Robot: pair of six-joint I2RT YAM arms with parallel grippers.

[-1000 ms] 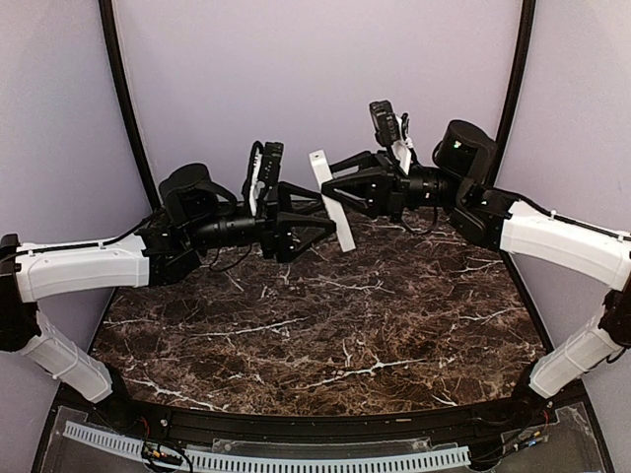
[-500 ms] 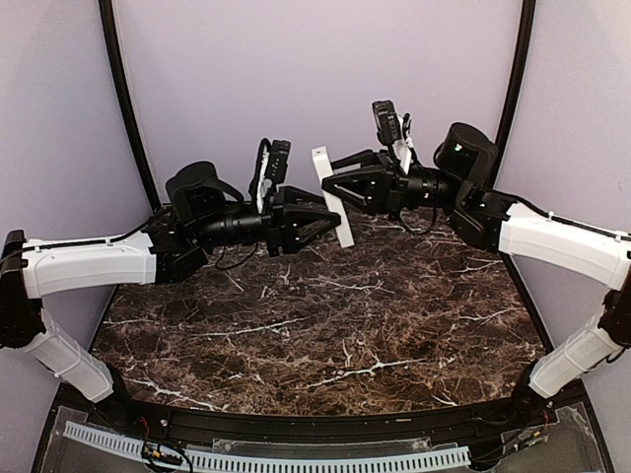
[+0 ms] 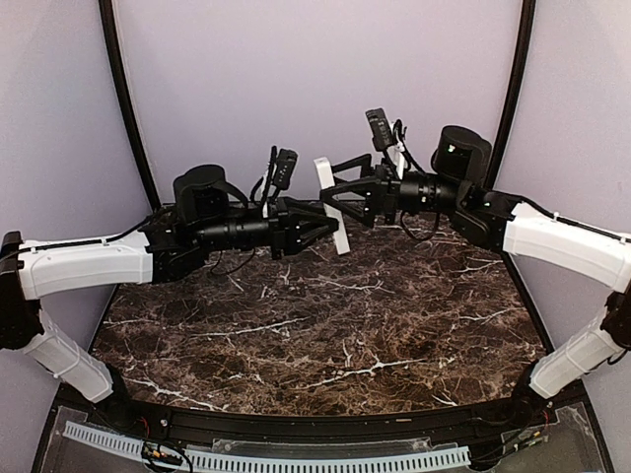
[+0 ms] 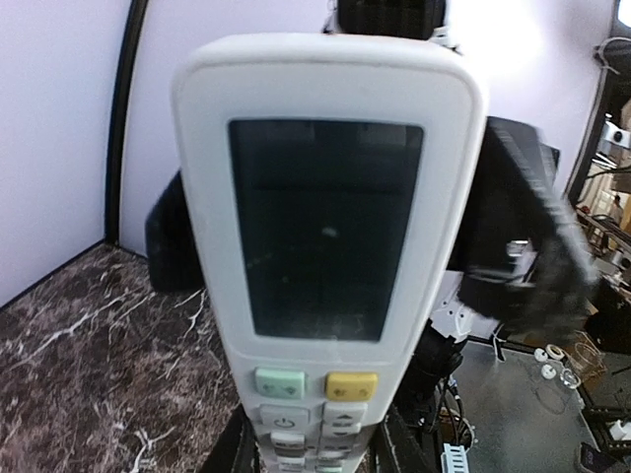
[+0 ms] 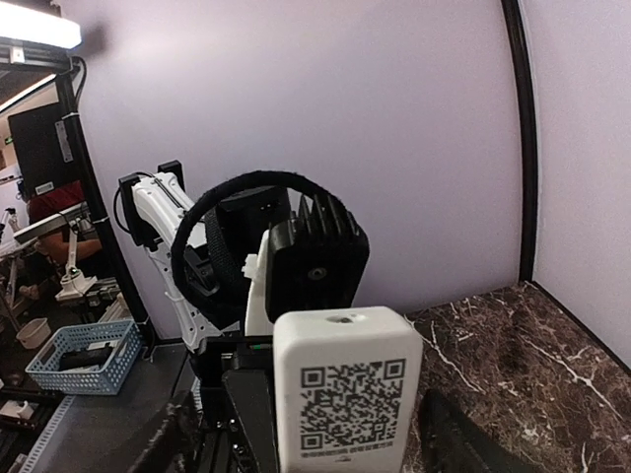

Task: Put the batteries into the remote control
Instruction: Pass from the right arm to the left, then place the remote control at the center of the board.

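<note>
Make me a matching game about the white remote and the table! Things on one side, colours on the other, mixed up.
Things (buttons as the left wrist view shows them):
1. remote control screen
2. left button below it
3. right button below it
4. table

Colours:
A. yellow
B. brown, white veins
C. dark
D. green

Pairs: 1-C, 2-D, 3-A, 4-B

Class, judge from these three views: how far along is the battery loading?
Done: the remote control is off the table, roughly upright, with the left gripper on its lower part and the right gripper around its middle. In hand: its display faces the left wrist camera, its QR label the right. Left: no batteries are visible, so loading seems to remain.
</note>
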